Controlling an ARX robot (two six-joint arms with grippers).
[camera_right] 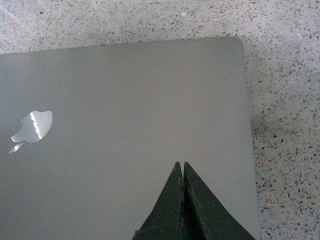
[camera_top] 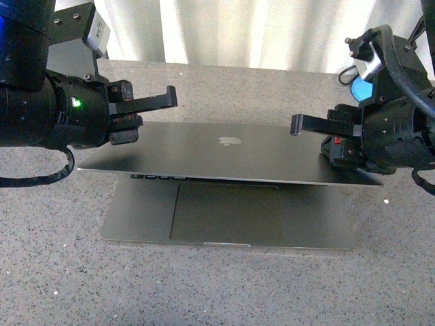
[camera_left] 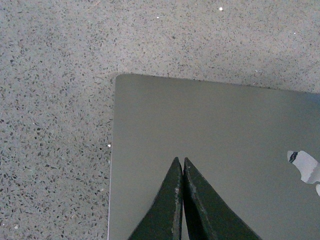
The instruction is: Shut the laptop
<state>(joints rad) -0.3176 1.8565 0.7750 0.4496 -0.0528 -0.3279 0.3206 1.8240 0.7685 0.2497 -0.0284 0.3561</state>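
- Front view: the laptop [camera_top: 136, 217] sits in the centre of the frame on the speckled table [camera_top: 54, 278], with its front edge toward me.
- Its lid [camera_top: 204, 159] is folded most of the way down and lies nearly flat, logo [camera_top: 230, 141] facing up. It is not yet seated: a wedge of gap shows under its near edge, and the trackpad [camera_top: 228, 217] is in plain sight below it.
- My left gripper [camera_top: 168, 96] is at the upper left of the frame, over the lid's left end. The left wrist view shows its fingers [camera_left: 172, 200] pressed together with nothing between them, above bare grey metal near a corner.
- My right gripper [camera_top: 298, 125] is at the middle right, over the lid's right end. The right wrist view shows it [camera_right: 180, 166] closed on nothing as well.
- I cannot tell from these pictures whether either arm is pressing on the lid or only sitting just above it.
- I judge the task mostly done: the big swing of the lid is over. What is left is the last short push, until the lid's edge meets the base all along the front.
- I would press evenly on both ends so the lid does not twist.
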